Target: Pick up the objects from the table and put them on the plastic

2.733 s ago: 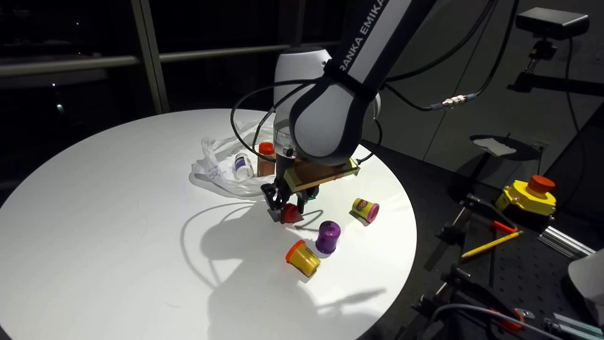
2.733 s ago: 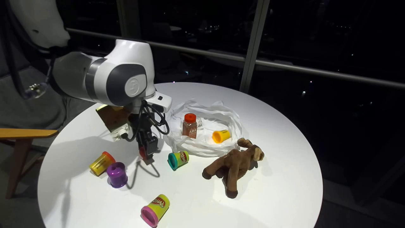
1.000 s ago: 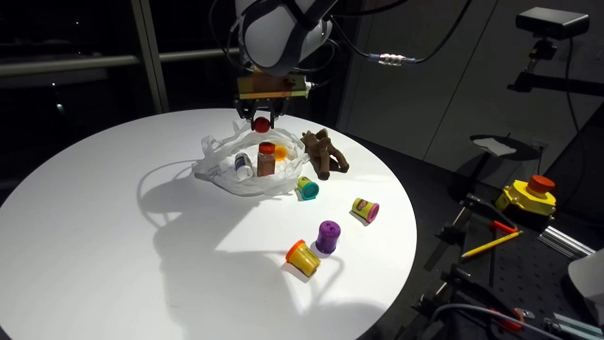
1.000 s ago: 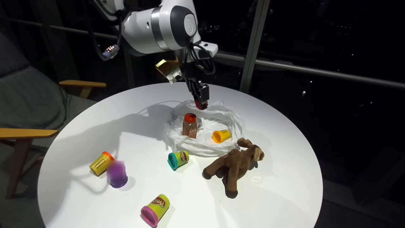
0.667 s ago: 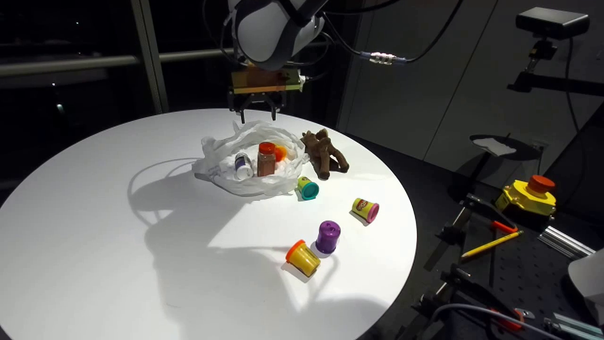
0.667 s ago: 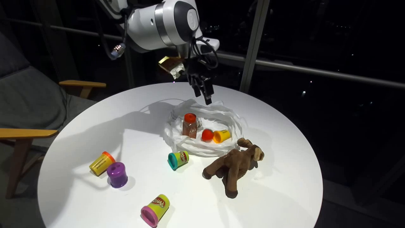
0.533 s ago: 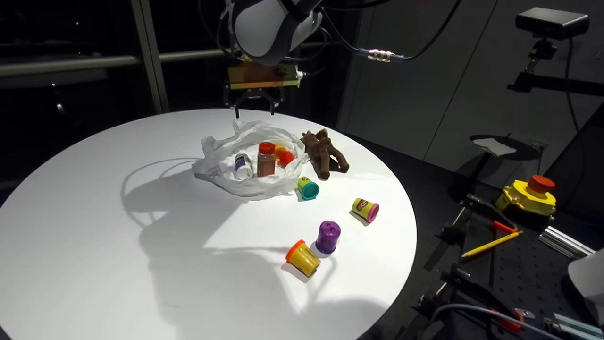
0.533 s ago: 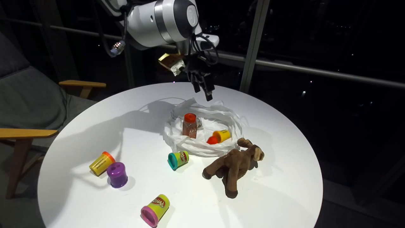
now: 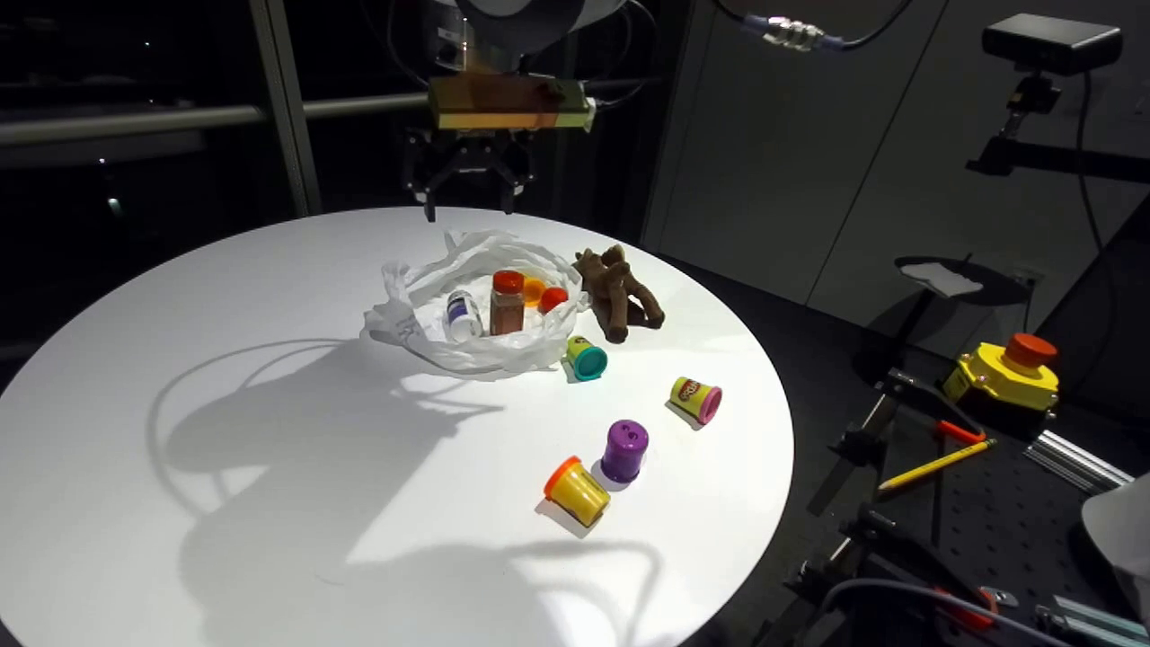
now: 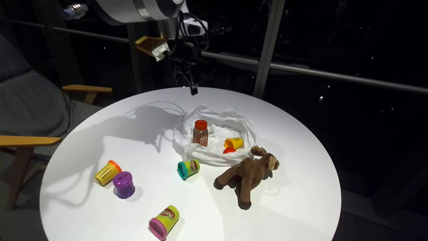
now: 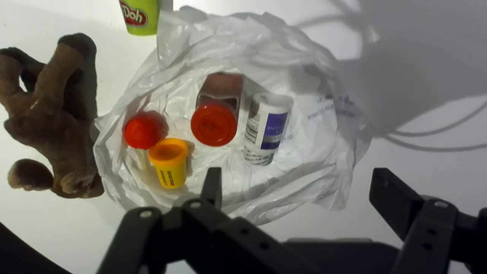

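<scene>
Saw gripper (image 11: 298,186) spread wide, grasping nothing, above the table (image 9: 207,305). Noted jar (image 11: 214,125), bottle (image 11: 266,129), red piece (image 11: 143,131) and yellow tub (image 11: 171,169) in the bag (image 11: 247,47); plush (image 10: 247,170), purple pot (image 10: 124,185) and three tubs (image 10: 164,221) outside it.

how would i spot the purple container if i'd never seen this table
On the round white table, outside the plastic bag, find the orange-rimmed yellow tub lying on its side. The purple container is right beside it, set apart by its colour and upright stance.
</scene>
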Tool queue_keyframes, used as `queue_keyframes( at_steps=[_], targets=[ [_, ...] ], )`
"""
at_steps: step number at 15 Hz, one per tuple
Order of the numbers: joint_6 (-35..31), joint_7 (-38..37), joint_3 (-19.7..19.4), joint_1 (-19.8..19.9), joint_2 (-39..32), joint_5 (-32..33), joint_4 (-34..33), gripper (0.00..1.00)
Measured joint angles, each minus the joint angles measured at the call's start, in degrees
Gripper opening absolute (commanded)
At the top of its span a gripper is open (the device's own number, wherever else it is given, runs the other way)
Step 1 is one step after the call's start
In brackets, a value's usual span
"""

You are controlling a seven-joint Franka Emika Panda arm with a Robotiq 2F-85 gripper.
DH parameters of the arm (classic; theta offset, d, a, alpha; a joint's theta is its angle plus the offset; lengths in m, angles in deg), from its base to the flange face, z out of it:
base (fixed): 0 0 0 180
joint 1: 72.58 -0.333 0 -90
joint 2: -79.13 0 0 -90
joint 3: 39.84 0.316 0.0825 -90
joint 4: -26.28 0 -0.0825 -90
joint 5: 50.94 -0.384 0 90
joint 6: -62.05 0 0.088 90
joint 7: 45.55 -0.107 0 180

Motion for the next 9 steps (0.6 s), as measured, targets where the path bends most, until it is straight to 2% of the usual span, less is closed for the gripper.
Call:
queue_keyframes(
  at_steps=[5,9],
  targets=[
    [0.04,3.51,5.32,0.03,11.35,0.00,16.08,1.00],
    [-0.51,3.48,8.78,-0.48,19.09,0.05,29.74,1.00]
  ],
)
